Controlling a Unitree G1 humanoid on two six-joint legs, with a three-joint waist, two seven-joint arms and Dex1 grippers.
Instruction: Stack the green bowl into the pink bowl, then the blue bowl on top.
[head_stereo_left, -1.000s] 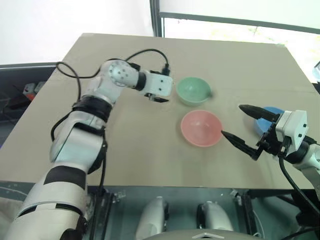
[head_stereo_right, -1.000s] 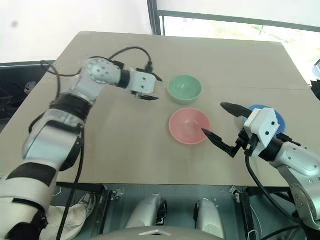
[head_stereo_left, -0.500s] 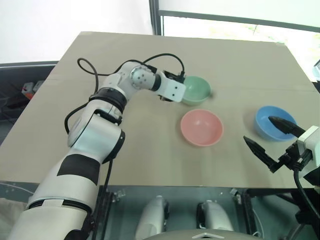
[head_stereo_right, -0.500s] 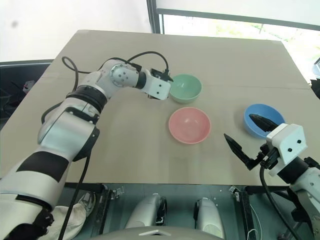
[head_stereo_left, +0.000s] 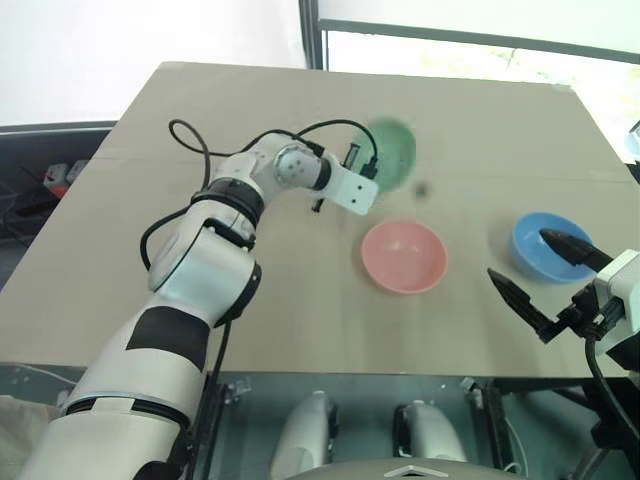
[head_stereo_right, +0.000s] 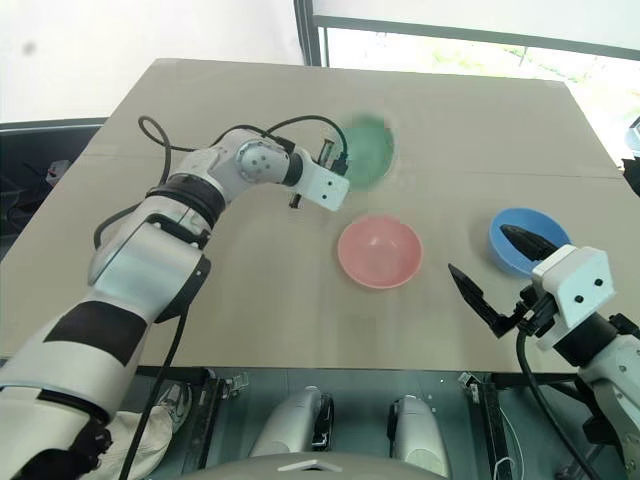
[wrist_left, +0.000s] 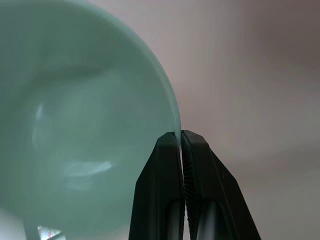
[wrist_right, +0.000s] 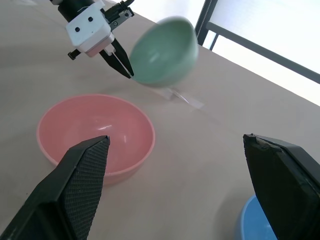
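We view a tan table (head_stereo_left: 250, 330) bearing 3 bowls, with 2 robot arms reaching over it. The left gripper (wrist_right: 126, 70) has its 2 black fingers (wrist_left: 167, 175) pressed together on the rim of the green bowl (head_stereo_left: 392, 153); we see the rim pinched between them in the left wrist view. The green bowl is tipped on edge and lifted clear of the table, its hollow turned toward the gripper, and it appears blurred. It hangs beyond the pink bowl (head_stereo_left: 403, 256), apart from it.

The pink bowl sits upright on the table near its middle, holding nothing. The blue bowl (head_stereo_left: 548, 243) sits upright toward the robot's right, well apart from the pink bowl.

The right gripper (head_stereo_left: 545, 275) hovers above the table at the near right edge, its 2 fingers spread wide with nothing between them. 1 fingertip (head_stereo_left: 558, 239) overlaps the blue bowl in the head views; we cannot tell whether it touches.
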